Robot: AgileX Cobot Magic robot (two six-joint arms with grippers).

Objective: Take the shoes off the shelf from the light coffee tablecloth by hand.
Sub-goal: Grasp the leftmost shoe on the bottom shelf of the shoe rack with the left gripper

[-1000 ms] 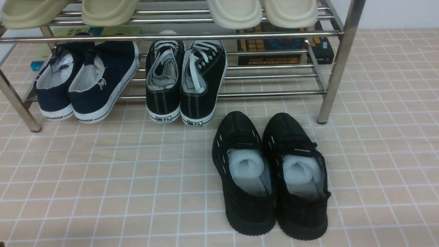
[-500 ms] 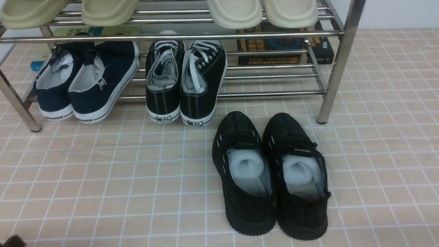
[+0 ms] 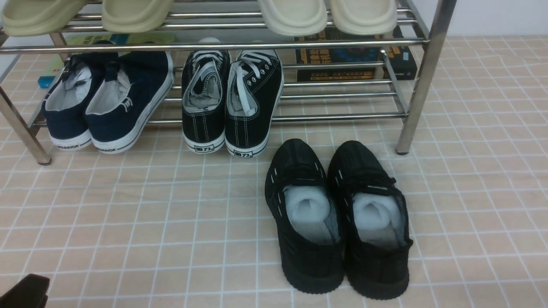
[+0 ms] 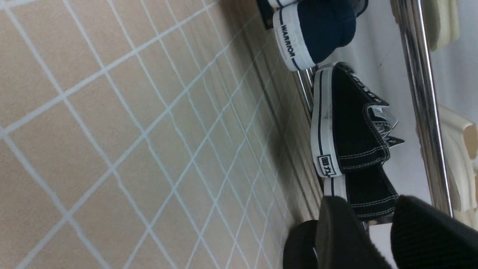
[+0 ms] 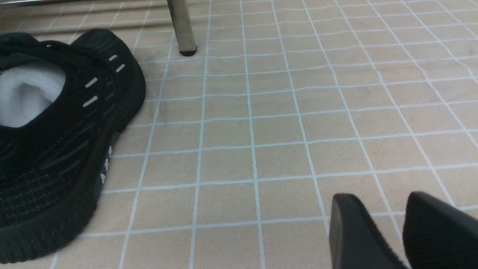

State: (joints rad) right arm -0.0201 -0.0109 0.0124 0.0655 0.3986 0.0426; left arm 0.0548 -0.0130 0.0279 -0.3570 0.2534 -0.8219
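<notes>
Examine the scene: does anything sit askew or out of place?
The navy slip-ons lie skewed on the lower tier of the shelf, angled unlike the straighter black lace-ups. The all-black pair stands off the shelf, on the tablecloth.

Navy slip-ons (image 3: 107,100) on chrome shelf (image 3: 421,85), lower tier, left end.
Side by side, heels facing out, white soles overhanging gridded beige tablecloth (image 3: 171,214).
</notes>
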